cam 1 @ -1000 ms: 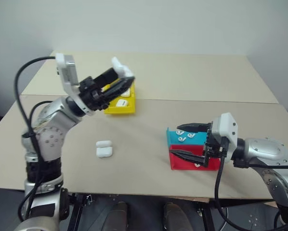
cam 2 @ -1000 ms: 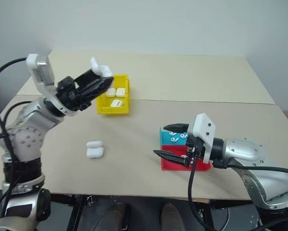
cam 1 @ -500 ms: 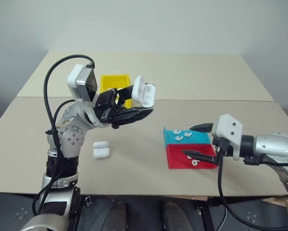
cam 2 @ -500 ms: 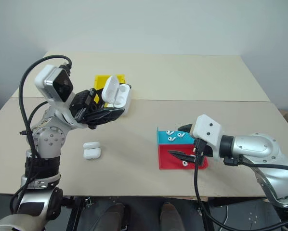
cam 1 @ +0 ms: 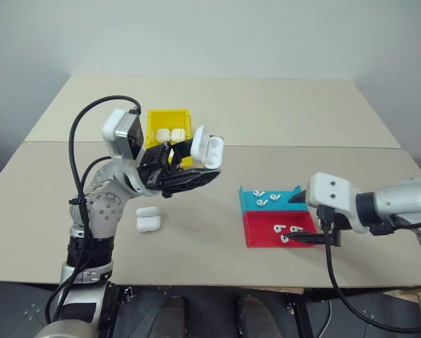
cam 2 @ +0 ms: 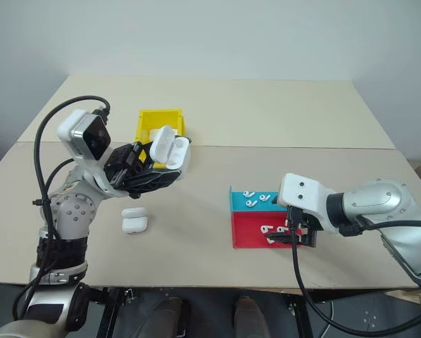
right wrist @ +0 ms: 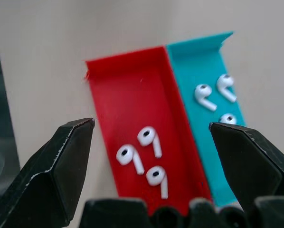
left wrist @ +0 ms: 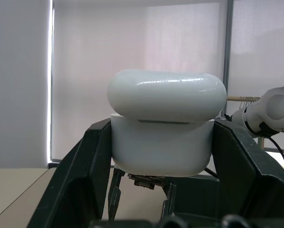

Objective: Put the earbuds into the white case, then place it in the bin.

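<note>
Above the beige table, the left gripper has swung away from the yellow bin toward the middle, staying clamped on the open white case. The right gripper, fingers spread wide, has shifted sideways and tipped down over the red-and-blue tray, where the earbuds lie, likely for a pick; one spare case rests well to the left.

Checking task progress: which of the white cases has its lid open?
The white case held in the left gripper; its lid stands open, unlike the closed ones in the bin and on the table.
</note>
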Robot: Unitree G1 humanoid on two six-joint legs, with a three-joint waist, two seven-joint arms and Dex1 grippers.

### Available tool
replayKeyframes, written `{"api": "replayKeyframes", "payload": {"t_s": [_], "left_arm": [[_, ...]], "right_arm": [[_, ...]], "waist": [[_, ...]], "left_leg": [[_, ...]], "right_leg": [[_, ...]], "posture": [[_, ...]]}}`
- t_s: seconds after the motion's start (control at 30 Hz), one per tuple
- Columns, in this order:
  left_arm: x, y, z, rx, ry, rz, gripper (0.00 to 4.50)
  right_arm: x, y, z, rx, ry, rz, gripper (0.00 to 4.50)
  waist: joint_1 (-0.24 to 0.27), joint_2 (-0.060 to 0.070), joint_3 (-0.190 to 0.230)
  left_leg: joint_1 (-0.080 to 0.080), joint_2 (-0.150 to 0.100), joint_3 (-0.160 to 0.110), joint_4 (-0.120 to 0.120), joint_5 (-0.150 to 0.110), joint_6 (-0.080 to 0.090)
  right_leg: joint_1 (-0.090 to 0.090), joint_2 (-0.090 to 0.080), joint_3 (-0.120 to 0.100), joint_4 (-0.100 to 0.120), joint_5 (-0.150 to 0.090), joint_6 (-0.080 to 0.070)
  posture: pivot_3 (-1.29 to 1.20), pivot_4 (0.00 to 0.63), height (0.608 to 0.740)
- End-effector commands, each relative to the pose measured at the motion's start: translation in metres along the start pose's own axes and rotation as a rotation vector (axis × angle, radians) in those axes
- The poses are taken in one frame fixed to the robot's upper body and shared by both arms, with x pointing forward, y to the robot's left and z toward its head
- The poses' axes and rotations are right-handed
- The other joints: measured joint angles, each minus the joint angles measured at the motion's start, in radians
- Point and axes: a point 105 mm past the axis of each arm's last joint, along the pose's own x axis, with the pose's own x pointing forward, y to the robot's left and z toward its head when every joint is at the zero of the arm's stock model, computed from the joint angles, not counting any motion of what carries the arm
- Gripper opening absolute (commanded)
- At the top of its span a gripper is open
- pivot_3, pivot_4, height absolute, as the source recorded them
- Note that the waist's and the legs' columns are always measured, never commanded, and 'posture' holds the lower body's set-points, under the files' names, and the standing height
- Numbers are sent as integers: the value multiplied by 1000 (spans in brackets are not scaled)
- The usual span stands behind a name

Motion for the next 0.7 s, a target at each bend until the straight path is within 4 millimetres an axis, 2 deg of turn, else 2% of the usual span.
{"api": "replayKeyframes", "payload": {"t_s": [0.03,0.23,0.33,0.5,0.7], "left_arm": [[7,-10,4,34,-12,-39,2813],[9,-12,3,40,-19,-22,2813],[9,-14,3,40,-19,-17,2813],[10,-16,3,45,-21,2,2813],[10,-18,2,47,-18,19,2813]], "right_arm": [[7,-3,-2,-127,59,48,3656],[29,-13,-19,-270,204,73,3656],[34,-14,-17,-281,202,111,3656],[35,-13,-13,-294,193,148,2034],[27,-12,-13,-323,195,166,2034]], "waist": [[-2,0,0],[-1,0,0],[1,0,0],[1,0,0],[1,0,0]], "left_leg": [[0,0,0,0,0,0],[0,0,0,0,0,0],[0,0,0,1,0,0],[0,0,-2,1,0,0],[0,0,-2,1,0,0]], "right_leg": [[0,0,0,0,0,0],[-1,0,1,1,0,0],[-1,0,1,1,0,0],[-1,0,1,1,0,0],[-1,0,1,2,0,-1]], "posture": [[0,150,740],[0,150,740],[0,150,740],[0,150,740],[0,150,740]]}}
